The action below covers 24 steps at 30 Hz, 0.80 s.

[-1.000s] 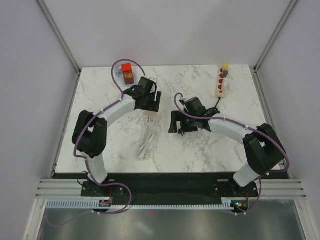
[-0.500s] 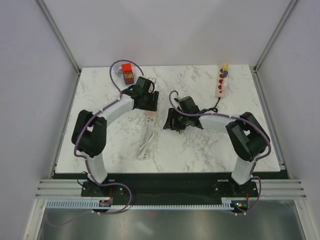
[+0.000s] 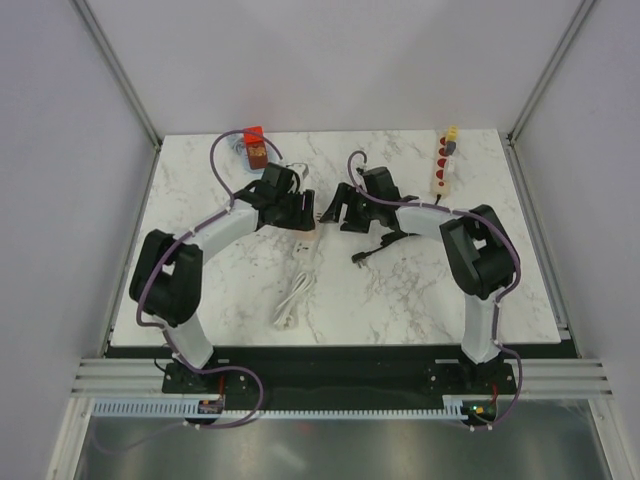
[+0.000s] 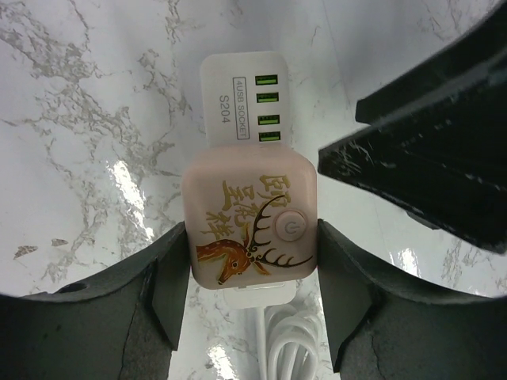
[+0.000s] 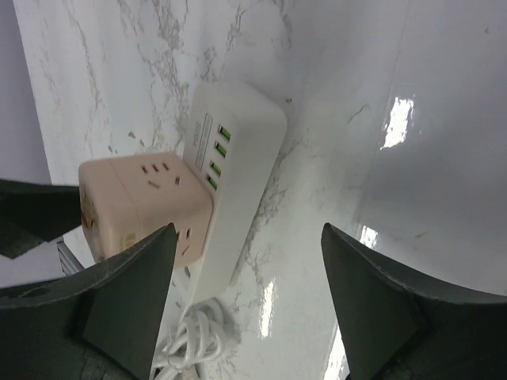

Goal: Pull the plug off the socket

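A pink cube plug (image 4: 249, 218) with a deer print sits on a white USB socket strip (image 4: 245, 87) lying flat on the marble table. My left gripper (image 4: 252, 273) is shut on the plug, one finger pressed against each side. In the right wrist view the plug (image 5: 146, 202) stands on the near end of the socket strip (image 5: 238, 166). My right gripper (image 5: 247, 277) is open just beside the strip, with part of the strip in view between its fingers. From above, the left gripper (image 3: 300, 212) and right gripper (image 3: 335, 212) nearly meet at the table's middle.
The strip's white cable (image 3: 297, 290) lies coiled towards the front. A black plug lead (image 3: 365, 252) rests under the right arm. A white power strip with red switches (image 3: 443, 160) lies at the back right. An orange box (image 3: 254, 146) stands at the back left.
The right gripper has swung left and away from the front, up beside the left gripper and the strip. The left gripper has shifted slightly and its fingers have closed in a little.
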Tool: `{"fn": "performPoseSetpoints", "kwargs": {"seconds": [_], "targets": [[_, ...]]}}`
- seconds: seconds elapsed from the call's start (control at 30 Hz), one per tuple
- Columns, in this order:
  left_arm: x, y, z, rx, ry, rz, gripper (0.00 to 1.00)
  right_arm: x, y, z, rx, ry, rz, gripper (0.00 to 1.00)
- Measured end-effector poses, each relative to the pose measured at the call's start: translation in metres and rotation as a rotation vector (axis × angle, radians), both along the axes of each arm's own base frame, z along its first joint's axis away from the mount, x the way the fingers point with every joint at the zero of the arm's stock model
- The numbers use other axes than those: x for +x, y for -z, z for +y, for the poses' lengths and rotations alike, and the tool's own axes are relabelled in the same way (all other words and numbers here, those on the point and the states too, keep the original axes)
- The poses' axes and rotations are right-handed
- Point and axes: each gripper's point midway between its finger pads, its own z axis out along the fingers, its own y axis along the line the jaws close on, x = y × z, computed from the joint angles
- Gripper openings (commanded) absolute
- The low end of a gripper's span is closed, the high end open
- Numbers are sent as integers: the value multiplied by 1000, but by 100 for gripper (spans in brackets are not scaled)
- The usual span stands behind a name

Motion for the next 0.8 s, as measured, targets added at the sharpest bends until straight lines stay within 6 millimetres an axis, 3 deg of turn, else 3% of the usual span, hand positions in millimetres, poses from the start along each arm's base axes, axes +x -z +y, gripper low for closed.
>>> {"fn": "performPoseSetpoints", "kwargs": {"seconds": [0.27, 0.63, 0.8], "targets": [[-8, 0, -3, -30, 17, 10, 2, 19, 9, 6, 22, 18, 26, 75], [-15, -11, -5, -67, 32, 13, 2, 23, 23, 15, 80, 33, 58, 66], [-15, -15, -2, -71, 26, 6, 2, 24, 19, 20, 118, 31, 53, 60]]}}
